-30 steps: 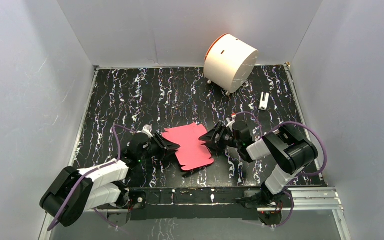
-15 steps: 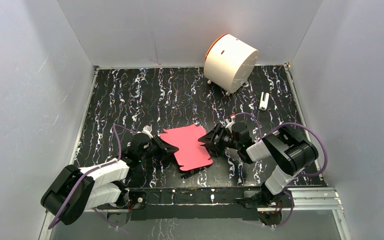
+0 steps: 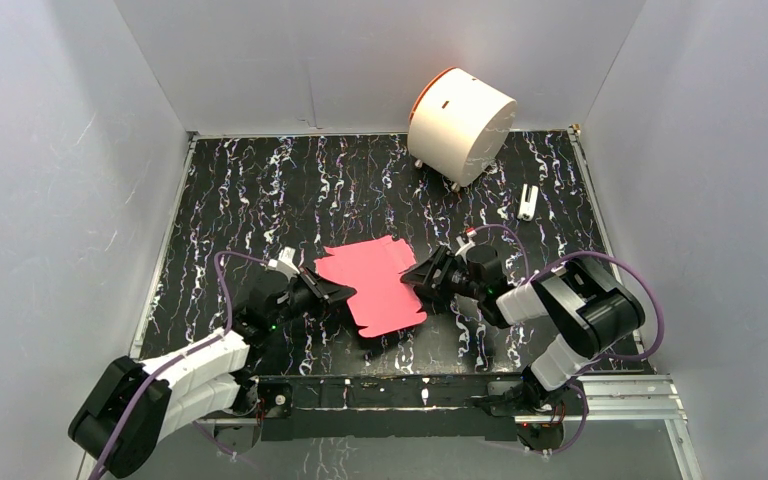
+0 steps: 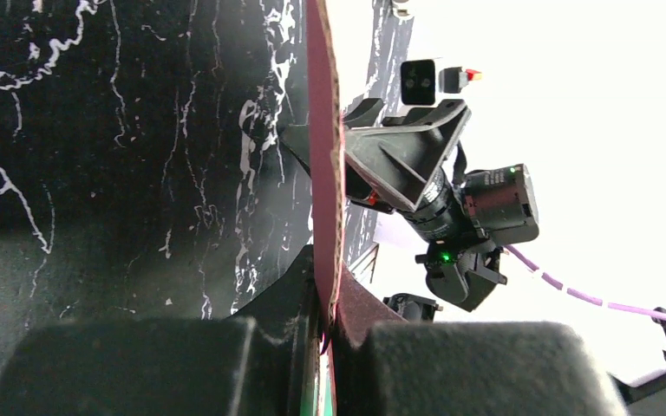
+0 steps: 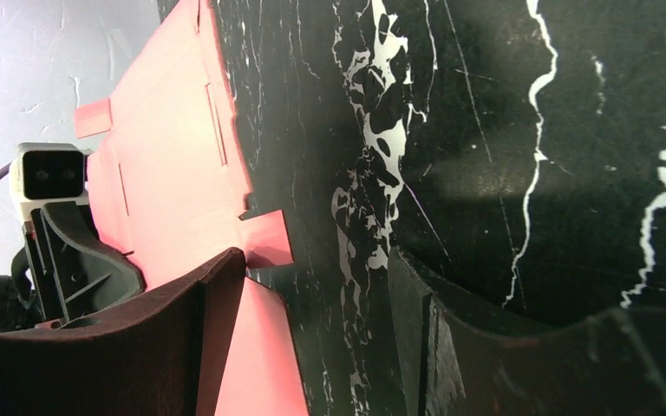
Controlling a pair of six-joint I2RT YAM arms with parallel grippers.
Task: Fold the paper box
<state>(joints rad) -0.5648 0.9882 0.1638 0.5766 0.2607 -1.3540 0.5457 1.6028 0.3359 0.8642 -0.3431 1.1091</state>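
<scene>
The paper box (image 3: 375, 283) is a flat pink-red die-cut sheet with tabs and notches, held up above mid-table. My left gripper (image 3: 338, 292) is shut on its left edge; in the left wrist view the sheet (image 4: 323, 139) runs edge-on between the pads. My right gripper (image 3: 416, 280) is open at the sheet's right edge. In the right wrist view one finger (image 5: 173, 329) lies over the pink sheet (image 5: 173, 165) and the other finger (image 5: 451, 347) rests on the bare tabletop beside it.
A large white cylinder with an orange rim (image 3: 460, 124) lies at the back right. A small white piece (image 3: 528, 201) lies to its right. Grey walls close the black marbled table (image 3: 260, 190) on three sides.
The left arm has lifted a little with the sheet, whose left side sits slightly further back and left. The right gripper has barely moved.
</scene>
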